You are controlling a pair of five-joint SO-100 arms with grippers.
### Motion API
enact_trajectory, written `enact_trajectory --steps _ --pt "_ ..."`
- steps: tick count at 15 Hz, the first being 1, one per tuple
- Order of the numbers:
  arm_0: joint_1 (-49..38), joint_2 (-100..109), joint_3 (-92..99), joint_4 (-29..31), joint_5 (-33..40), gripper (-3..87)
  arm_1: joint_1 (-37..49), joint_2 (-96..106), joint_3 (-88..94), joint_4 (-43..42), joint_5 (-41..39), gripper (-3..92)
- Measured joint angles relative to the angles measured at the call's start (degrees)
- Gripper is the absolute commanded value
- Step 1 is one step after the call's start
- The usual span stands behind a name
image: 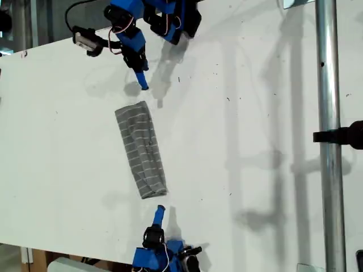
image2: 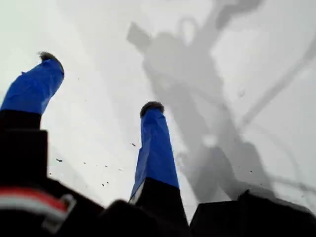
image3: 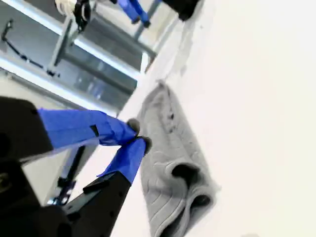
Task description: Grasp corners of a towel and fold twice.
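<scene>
Now towel [image: 141,149] folded; first end effector [image2: 101,84] released, second [image3: 137,136] clenched empty

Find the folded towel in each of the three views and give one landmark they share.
Exterior view: the towel lies as a long folded strip in the middle of the white table, between the two arms.
First wrist view: the towel is not in it; only bare table shows past the open blue pincer.
Second wrist view: the towel lies just beyond the shut pincer.
Shared landmark: the white table.
</scene>
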Motion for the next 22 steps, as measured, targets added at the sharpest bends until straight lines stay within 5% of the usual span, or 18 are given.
enact_trajectory --steps 2,5,12,15,18,20,22 --pt "6.68 4.57 6.68 -3.08 -2.99 -2.7 -6.42 13.18 7.47 3.34 9.40 34.6" --pt "9.05 5.89 10.28 -4.13 -4.57 -2.7 -5.80 10.11 7.91 1.67 10.72 38.1" --pt "9.76 5.89 10.28 -2.37 -5.89 -2.7 13.62 -34.72 -0.18 -31.55 -10.81 39.3" --pt "9.67 5.89 10.28 -2.02 -6.15 -2.7 14.85 -50.01 -5.01 -46.05 -11.78 39.6" --pt "9.67 5.89 10.28 -2.02 -6.50 -2.7 13.62 -65.04 -16.61 -49.22 -10.46 39.9" --pt "9.67 5.89 10.28 -1.76 -6.68 -2.7 10.90 -76.11 -28.56 -45.00 -9.76 30.2" --pt "9.67 5.89 10.28 -1.41 -6.86 -2.7 7.03 -84.20 -39.55 -42.28 -9.23 4.1"
